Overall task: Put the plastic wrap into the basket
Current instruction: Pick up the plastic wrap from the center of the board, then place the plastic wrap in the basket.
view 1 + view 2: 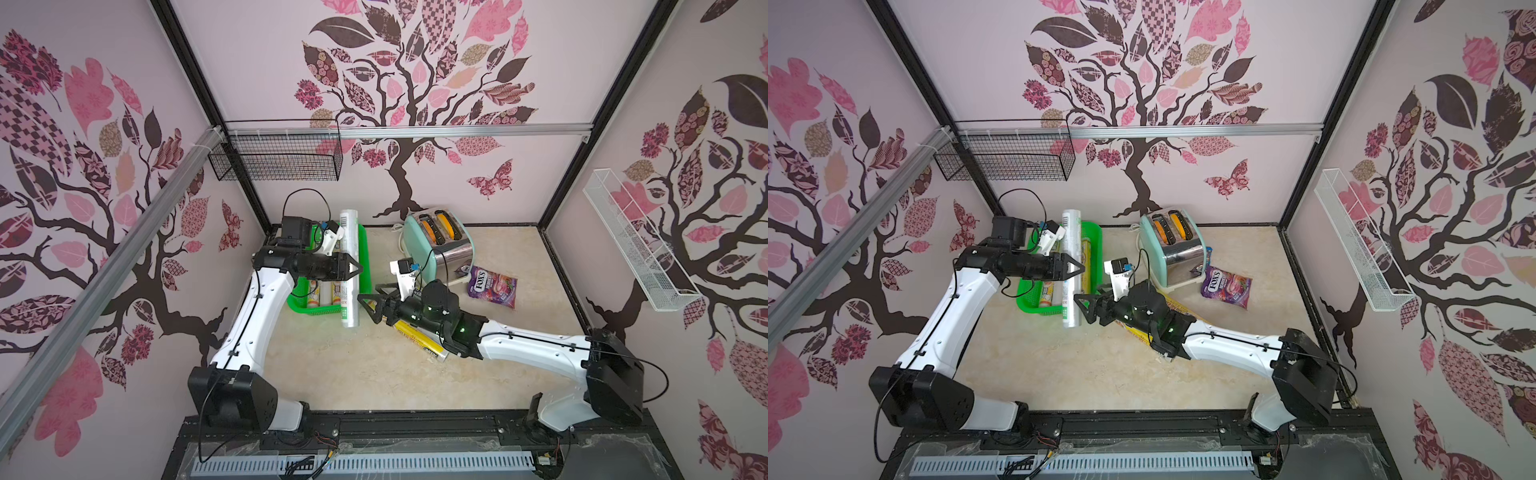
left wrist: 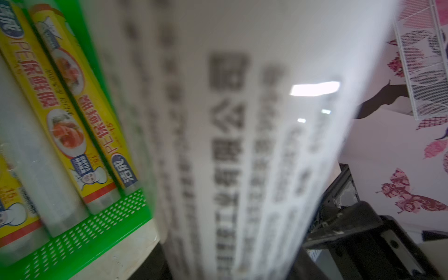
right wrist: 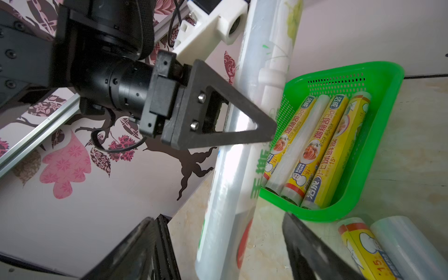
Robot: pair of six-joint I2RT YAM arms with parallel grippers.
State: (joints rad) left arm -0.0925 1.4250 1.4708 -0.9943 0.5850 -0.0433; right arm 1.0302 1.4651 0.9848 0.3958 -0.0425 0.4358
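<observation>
A long clear plastic wrap roll (image 1: 348,232) (image 1: 1072,249) with green print hangs lengthwise over the green basket (image 1: 365,249) (image 1: 1096,249). Its near end reaches past the basket's front rim. My left gripper (image 1: 358,268) (image 1: 1080,268) (image 2: 230,266) is shut on this roll (image 2: 230,145) at mid-length. My right gripper (image 1: 368,293) (image 1: 1087,293) (image 3: 225,242) stands open at the roll's near end (image 3: 232,181), with a gap on each side. Several yellow and clear rolls (image 3: 315,150) (image 2: 68,116) lie in the basket (image 3: 378,121) (image 2: 97,232).
A yellow roll (image 1: 415,336) (image 3: 363,249) and a clear roll (image 3: 407,242) lie on the table under my right arm. A mint toaster (image 1: 440,245) and a purple candy bag (image 1: 492,286) sit behind it. A black wire basket (image 1: 282,158) and a white wire rack (image 1: 631,241) hang on the walls.
</observation>
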